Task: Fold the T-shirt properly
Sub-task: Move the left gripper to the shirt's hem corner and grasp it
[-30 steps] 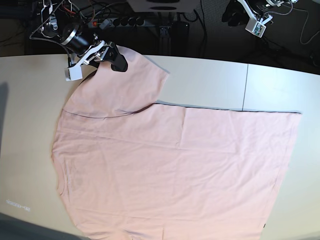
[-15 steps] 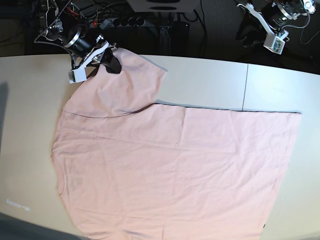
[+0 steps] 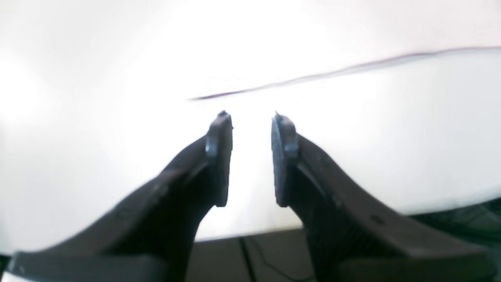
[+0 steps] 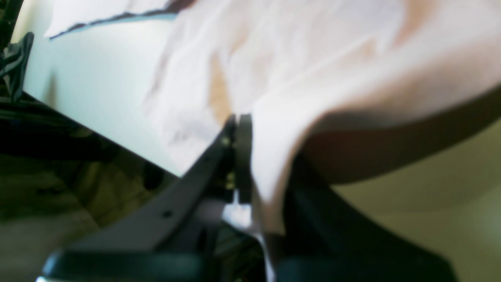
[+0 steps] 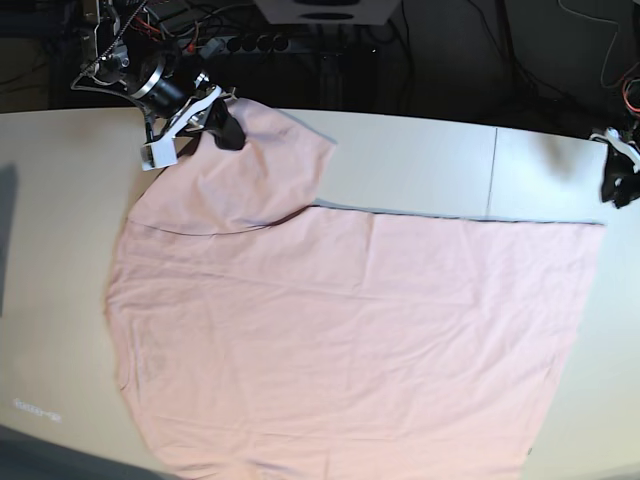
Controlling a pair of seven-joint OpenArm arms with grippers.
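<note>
Shirt (image 5: 350,330): lay spread flat on the table (image 5: 420,160).
Right claw (image 4: 239,117): clamped on the sleeve at the far corner.
Left claw (image 3: 250,121): jaws apart, empty, near the hem corner.

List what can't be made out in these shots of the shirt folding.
- T-shirt bottom edge: cut off by the base view's lower frame.
- Table under the left hand: overexposed white in the left wrist view.
- Cloth clamped in the right hand: blurred in the right wrist view.
</note>
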